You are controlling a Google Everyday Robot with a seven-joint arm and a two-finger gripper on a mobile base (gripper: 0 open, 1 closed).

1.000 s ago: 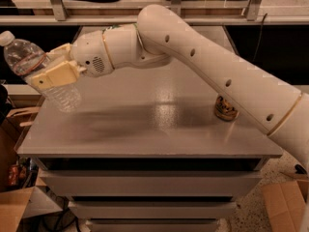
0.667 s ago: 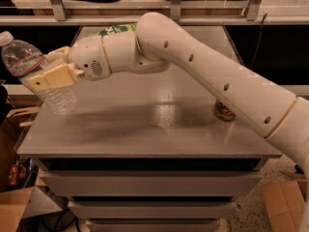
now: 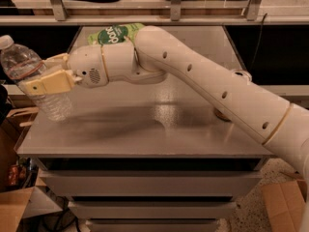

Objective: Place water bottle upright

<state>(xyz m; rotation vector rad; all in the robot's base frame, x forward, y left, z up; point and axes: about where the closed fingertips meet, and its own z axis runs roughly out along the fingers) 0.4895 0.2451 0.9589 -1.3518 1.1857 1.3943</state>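
The water bottle is clear and ribbed, with a white cap at the top left and a thin red band near its shoulder. It leans to the left, its base close to or on the grey table top near the left edge. My gripper reaches in from the right, its cream fingers closed around the bottle's middle. The white arm stretches from the lower right across the table.
A green bag lies at the back of the table behind the wrist. A can is mostly hidden behind the arm at the right. Cardboard boxes stand on the floor at the left and right. Shelving runs along the back.
The gripper and bottle have moved slightly left and down, and the bottle's base is lower toward the table. The green bag has come into view behind the wrist.
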